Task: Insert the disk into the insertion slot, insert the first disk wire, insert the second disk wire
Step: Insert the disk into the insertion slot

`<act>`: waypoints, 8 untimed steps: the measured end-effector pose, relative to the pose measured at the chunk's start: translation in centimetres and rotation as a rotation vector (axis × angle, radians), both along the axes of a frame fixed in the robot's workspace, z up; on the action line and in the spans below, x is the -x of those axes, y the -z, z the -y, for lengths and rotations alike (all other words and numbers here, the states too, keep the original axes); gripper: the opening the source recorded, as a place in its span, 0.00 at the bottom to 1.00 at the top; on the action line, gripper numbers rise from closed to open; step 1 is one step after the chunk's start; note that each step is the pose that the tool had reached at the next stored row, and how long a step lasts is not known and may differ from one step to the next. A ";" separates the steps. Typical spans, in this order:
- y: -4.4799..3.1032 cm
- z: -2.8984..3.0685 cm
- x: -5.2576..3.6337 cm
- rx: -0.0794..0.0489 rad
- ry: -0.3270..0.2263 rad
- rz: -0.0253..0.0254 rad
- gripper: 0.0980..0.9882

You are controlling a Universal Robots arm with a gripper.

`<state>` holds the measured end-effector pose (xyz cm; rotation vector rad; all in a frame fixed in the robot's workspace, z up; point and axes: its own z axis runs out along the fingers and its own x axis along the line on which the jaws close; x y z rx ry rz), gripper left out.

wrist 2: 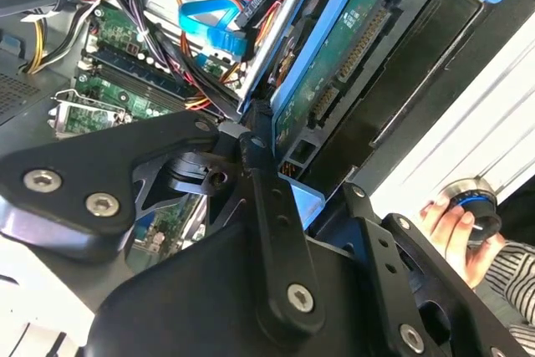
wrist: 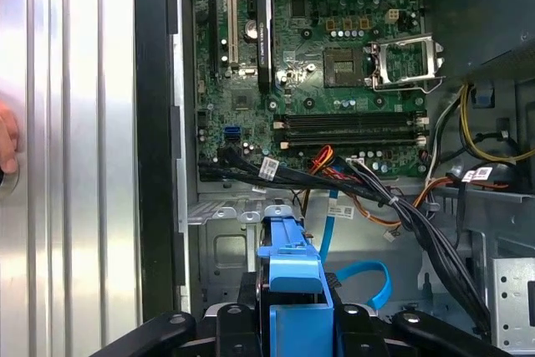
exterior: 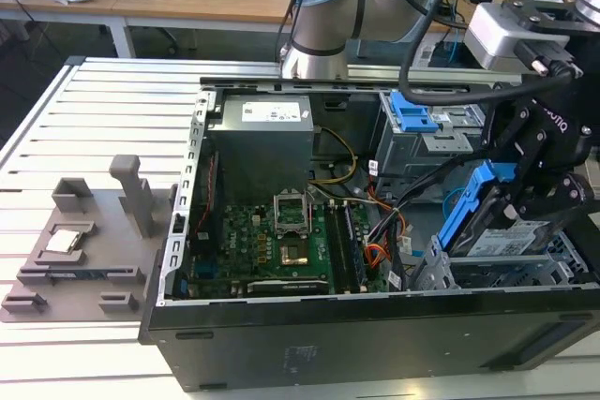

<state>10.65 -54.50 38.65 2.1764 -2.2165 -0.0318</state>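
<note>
One arm: its gripper (exterior: 514,205) hangs over the corner of the open computer case (exterior: 281,344) at the exterior view's right, pinching the disk by its blue frame.
Disk (exterior: 504,239): held in the air and tilted, blue edge uppermost and white label showing, just above the slot and not seated in it.
Slot (exterior: 567,259): a grey perforated cage in that corner of the case, right under the disk. I cannot tell whether the disk's lower edge touches it.
Step in hand: the first, I'd say, which is getting the disk into the slot. Neither wire looks plugged in.
What it calls for: by my reckoning, bringing the disk square to the opening and sliding it in straight and gently, with loose leads kept out of the gap.
Blue cable (wrist: 359,277): curled on the case floor near the cage and apart from the disk.
Cable bundle (exterior: 384,231): black and orange leads running between the motherboard and the cage side.
Motherboard (exterior: 272,241): flat in the middle of the case, well apart from the gripper.
Blue clip (exterior: 410,111): on the bigger grey bay farther back.
Power supply (exterior: 262,138): at the back of the case.
Grey tray (exterior: 75,250): on the slatted table (exterior: 94,119), off to the exterior view's left.
</note>
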 end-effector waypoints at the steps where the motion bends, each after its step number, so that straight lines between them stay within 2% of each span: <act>1: 0.11 0.00 0.00 0.000 0.000 0.0000 0.30; 3: 0.36 0.00 0.00 0.000 0.000 0.0000 0.30; 8: 0.42 0.00 0.00 0.000 0.000 0.0001 0.31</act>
